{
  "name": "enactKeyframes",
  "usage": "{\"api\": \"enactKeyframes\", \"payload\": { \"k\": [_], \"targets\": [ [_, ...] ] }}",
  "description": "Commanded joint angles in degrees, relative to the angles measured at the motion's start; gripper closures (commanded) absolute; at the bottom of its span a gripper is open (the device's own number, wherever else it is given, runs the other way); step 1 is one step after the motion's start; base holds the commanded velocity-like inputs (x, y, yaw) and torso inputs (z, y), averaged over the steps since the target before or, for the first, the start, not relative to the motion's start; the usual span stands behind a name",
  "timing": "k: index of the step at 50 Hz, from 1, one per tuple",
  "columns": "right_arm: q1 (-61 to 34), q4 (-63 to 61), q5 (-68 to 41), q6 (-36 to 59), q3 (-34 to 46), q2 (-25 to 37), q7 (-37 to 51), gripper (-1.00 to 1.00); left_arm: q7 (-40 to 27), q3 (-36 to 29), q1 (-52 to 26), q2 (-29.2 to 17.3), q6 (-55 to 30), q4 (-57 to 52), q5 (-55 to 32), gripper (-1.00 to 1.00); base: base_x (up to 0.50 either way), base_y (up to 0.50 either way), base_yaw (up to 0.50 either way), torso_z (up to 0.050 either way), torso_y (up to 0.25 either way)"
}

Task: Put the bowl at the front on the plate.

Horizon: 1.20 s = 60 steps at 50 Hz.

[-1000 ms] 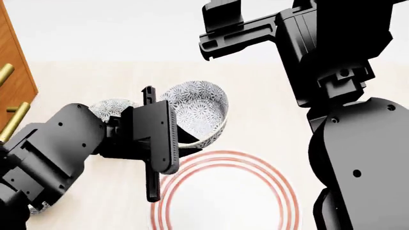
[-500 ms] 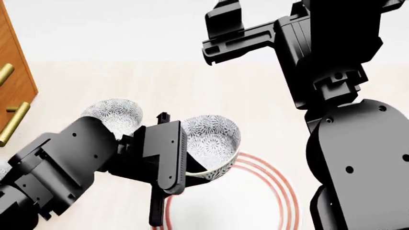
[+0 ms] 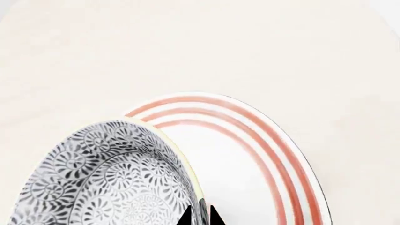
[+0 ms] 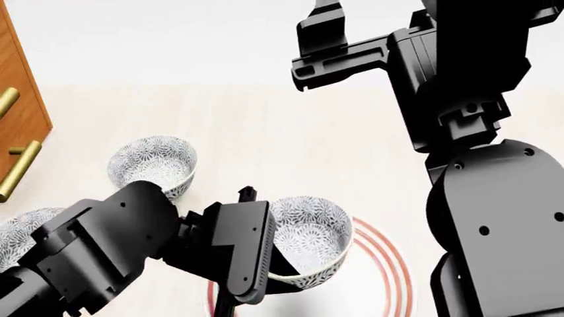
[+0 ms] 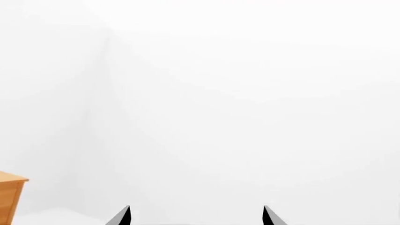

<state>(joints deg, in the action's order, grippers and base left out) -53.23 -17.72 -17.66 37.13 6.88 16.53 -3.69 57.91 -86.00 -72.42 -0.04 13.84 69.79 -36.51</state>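
Now left gripper (image 4: 264, 264) clamped on near rim of small deep white ceramic bowl with grey-blue floral pattern (image 4: 310, 238), bowl tilted, over back-middle part of large flat white plate with thin red rings (image 4: 387, 264); whether bowl touches plate, cannot tell. Left wrist view: bowl (image 3: 106, 183) overlaps plate (image 3: 250, 154), dark fingertips (image 3: 212, 216) at rim. Right gripper (image 5: 196, 216) raised toward white wall, fingertips apart, holding nothing. Two matching patterned bowls (image 4: 152, 165) (image 4: 22, 231) on pale tabletop (image 4: 264, 132), well left of plate. Wooden cabinet with brass handles (image 4: 18, 112) at far left.
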Motion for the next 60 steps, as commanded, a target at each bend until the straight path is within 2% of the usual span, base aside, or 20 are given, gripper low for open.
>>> {"api": "enactKeyframes", "payload": {
  "k": [1,24,38,60],
  "targets": [
    [0.97,1.20,-0.10,-1.65,-0.49,0.21,0.10,-1.00,0.11,0.05,-0.80,0.03,-6.70,-2.58,1.89,1.00,0.00,0.00,0.00,0.000,0.000],
    [1.77,2.64,-0.23,-2.97,-0.70,0.51,0.59,-1.00,-1.50,-0.26,0.21,0.03,-2.00,-4.36,2.63,1.00,0.00,0.00,0.00,0.000,0.000],
    [2.35,1.87,-1.26,-2.56,-1.18,0.54,0.98,-1.00,-4.16,-0.26,0.71,0.03,-1.30,-4.30,3.40,1.00,0.00,0.00,0.00,0.000,0.000],
    [2.88,2.50,-1.42,-3.63,-1.27,1.01,1.23,-1.00,-3.74,-0.48,2.32,0.03,-1.70,-4.98,4.03,1.00,0.00,0.00,0.00,0.000,0.000]
  ]
}}
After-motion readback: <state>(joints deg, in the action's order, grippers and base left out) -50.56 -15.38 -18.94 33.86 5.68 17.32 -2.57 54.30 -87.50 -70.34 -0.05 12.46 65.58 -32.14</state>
